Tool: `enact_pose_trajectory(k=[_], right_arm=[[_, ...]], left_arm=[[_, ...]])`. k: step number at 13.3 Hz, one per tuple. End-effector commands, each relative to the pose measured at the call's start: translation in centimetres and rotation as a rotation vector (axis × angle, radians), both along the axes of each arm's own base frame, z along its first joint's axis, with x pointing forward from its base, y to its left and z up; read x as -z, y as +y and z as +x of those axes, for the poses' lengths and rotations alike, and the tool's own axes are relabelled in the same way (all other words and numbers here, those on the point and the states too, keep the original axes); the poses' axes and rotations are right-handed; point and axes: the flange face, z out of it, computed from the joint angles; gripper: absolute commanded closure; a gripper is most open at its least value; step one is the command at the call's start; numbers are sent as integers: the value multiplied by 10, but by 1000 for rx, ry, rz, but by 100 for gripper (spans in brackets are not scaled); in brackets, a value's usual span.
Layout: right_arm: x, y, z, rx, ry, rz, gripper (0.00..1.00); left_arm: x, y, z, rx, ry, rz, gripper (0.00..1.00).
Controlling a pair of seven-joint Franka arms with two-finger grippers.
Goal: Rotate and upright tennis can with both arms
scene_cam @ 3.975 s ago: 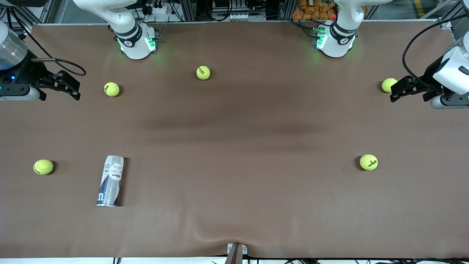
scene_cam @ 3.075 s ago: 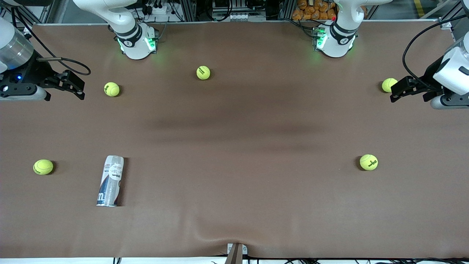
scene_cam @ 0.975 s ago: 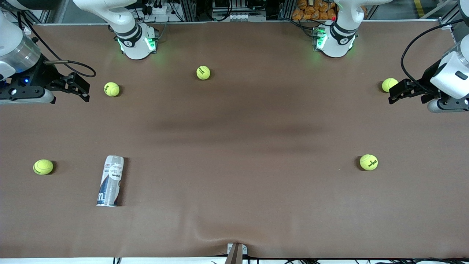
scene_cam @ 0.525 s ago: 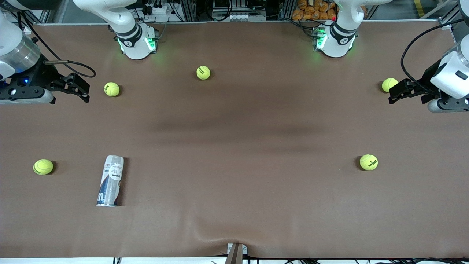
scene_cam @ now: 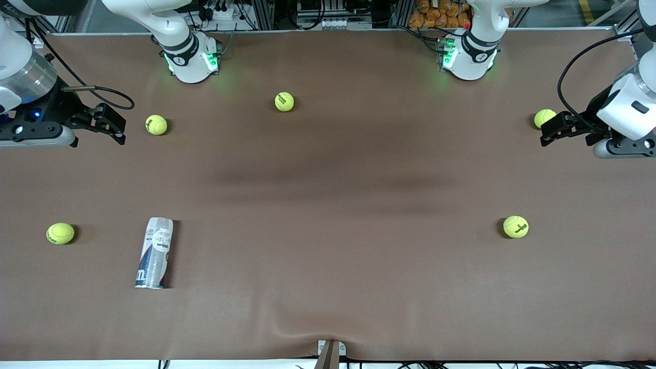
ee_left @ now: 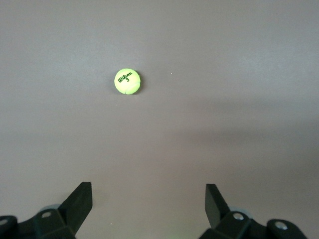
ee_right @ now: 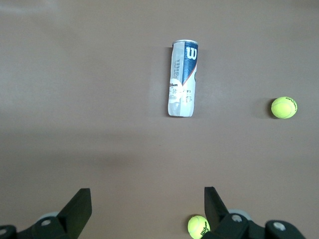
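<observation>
The tennis can [scene_cam: 154, 252] lies on its side on the brown table, toward the right arm's end and near the front camera. It is a clear tube with a white and dark-blue label. It also shows in the right wrist view [ee_right: 183, 78], well away from the fingers. My right gripper [scene_cam: 117, 126] hangs open and empty over the right arm's end of the table, beside a tennis ball [scene_cam: 156, 124]; its own view [ee_right: 147, 206] shows the jaws wide apart. My left gripper [scene_cam: 546, 132] hangs open and empty over the left arm's end; its own view [ee_left: 148, 204] also shows it open.
Several yellow-green tennis balls lie scattered: one beside the can [scene_cam: 60, 233], one near the bases [scene_cam: 284, 101], one just by the left gripper [scene_cam: 543, 118], and one nearer the front camera [scene_cam: 515, 226]. The table mat has a ripple at its front edge [scene_cam: 287, 323].
Both grippers have drifted slightly inward from the table's ends, the right one more. The can and the balls have not moved.
</observation>
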Motion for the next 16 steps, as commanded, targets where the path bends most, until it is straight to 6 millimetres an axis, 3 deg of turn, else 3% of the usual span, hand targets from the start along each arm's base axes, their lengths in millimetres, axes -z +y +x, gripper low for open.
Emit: enact_pose_trajectory(k=[1,12,16], right_arm=[[-1,-1,-2,-3,3,13,0],[-2,-8,-2,11,6,13,0],[14,-2,-1,-1,46,6,0]], left_arm=[[-4,-6,2,27,-9,8,0],[1,-5,5,22,-2,5,0],[1,-4,5,19,-1,7,0]])
